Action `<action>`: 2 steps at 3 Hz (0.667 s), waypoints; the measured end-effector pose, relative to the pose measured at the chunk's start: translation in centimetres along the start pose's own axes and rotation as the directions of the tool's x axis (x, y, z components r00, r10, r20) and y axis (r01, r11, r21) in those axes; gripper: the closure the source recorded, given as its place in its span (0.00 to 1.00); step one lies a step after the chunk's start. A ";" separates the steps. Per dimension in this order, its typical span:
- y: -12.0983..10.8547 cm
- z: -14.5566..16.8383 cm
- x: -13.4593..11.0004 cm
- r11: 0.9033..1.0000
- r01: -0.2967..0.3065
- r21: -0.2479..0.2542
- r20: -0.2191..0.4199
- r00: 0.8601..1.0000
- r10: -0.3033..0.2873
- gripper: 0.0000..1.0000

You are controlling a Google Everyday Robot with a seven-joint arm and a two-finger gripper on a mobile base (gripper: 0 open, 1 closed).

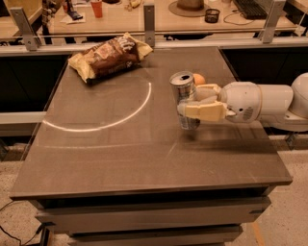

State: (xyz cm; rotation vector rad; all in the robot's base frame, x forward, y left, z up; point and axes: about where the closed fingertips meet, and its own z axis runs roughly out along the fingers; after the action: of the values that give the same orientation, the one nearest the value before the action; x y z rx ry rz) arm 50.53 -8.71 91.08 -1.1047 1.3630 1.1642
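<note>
A silver drink can [185, 98] is held nearly upright just above the dark table [120, 153], right of centre. My gripper [192, 102] reaches in from the right and is shut on the can, one cream finger [204, 111] across its front and the other behind it. The white arm [269, 103] extends off the right edge. A small orange object [198, 78] peeks out just behind the can and the fingers.
A brown snack bag [109, 56] lies at the table's back left. A bright curved arc of light [115, 120] crosses the tabletop. Behind the table runs a rail with metal posts [149, 19], and a desk with a red cup [97, 7] beyond.
</note>
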 end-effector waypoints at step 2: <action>0.3 -0.8 2.8 0.999 -0.044 0.012 0.061 0.997 0.043 1.00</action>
State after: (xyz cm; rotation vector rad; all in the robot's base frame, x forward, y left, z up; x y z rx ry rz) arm 49.93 -9.53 88.39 -1.0270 1.3515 1.2091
